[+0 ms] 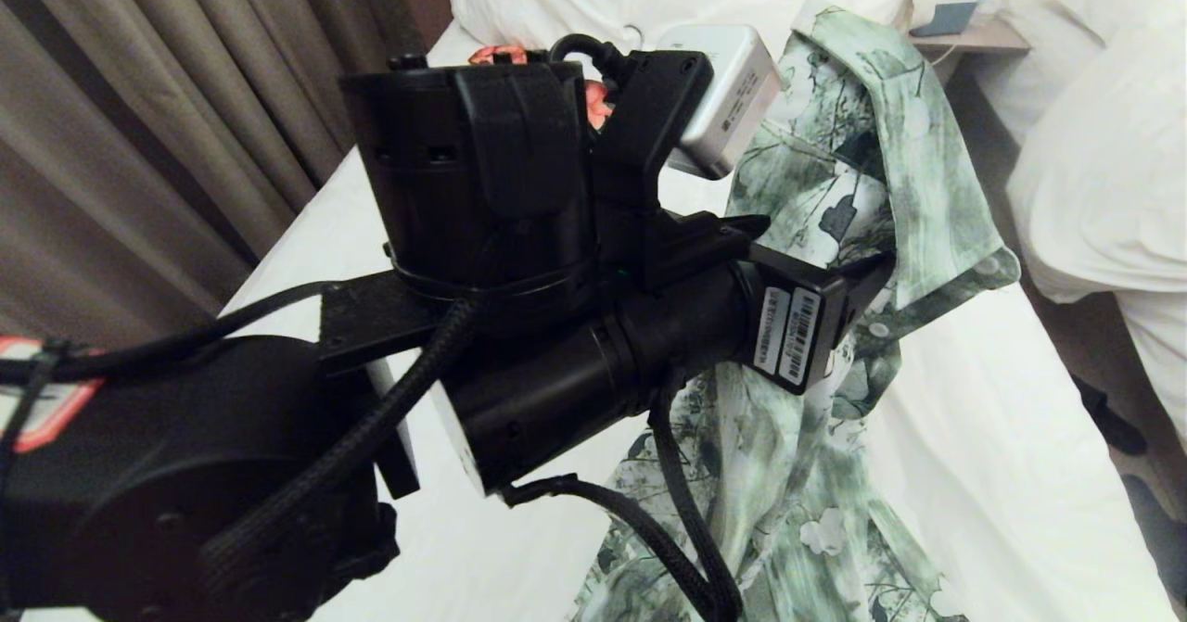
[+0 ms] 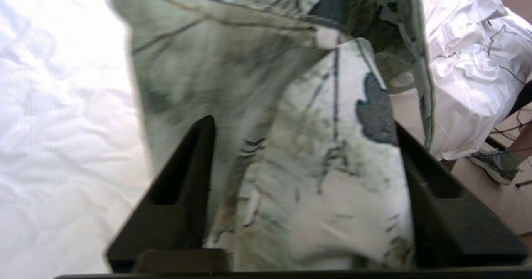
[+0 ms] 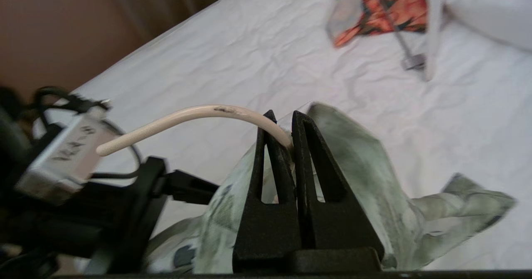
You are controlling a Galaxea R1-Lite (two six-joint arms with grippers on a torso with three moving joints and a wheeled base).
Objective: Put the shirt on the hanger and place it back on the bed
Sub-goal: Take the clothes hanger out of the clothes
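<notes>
Shirt (image 1: 835, 186) hangs above the bed (image 1: 974, 437), held up off the white sheet; its lower hem trails down toward the mattress in the head view. Thin cream hanger (image 3: 187, 119) is inside the collar, with only its curved hook showing above the fabric in the right wrist view.

Right tool (image 3: 282, 133): jaws closed together, pinching the base of the hanger hook with some collar cloth around it. This tool carries the load.

Left tool (image 2: 303, 137): jaws spread wide, one on each side of a fold of shirt near the collar label. Cloth lies between them, but they do not look clamped on it; contact with the fingers (image 2: 187, 175) is hard to judge because the fabric is blurred there.

Handling notes: the shirt is light, soft and limp. It drapes and swings, and gives no resistance to a push. It can slide off a thin smooth hanger if the frame tilts, so the shoulders probably need to sit evenly on both sides. The hanger is stiff but slim, with little surface to grip, and may twist in a pinch.

Best hold, in my judgement: the hook base for carrying, a shoulder seam or collar edge for adjusting the cloth. Pulling on the loose hem would drag the shirt off the hanger.

An orange floral garment (image 3: 382, 4) lies farther up the bed.
</notes>
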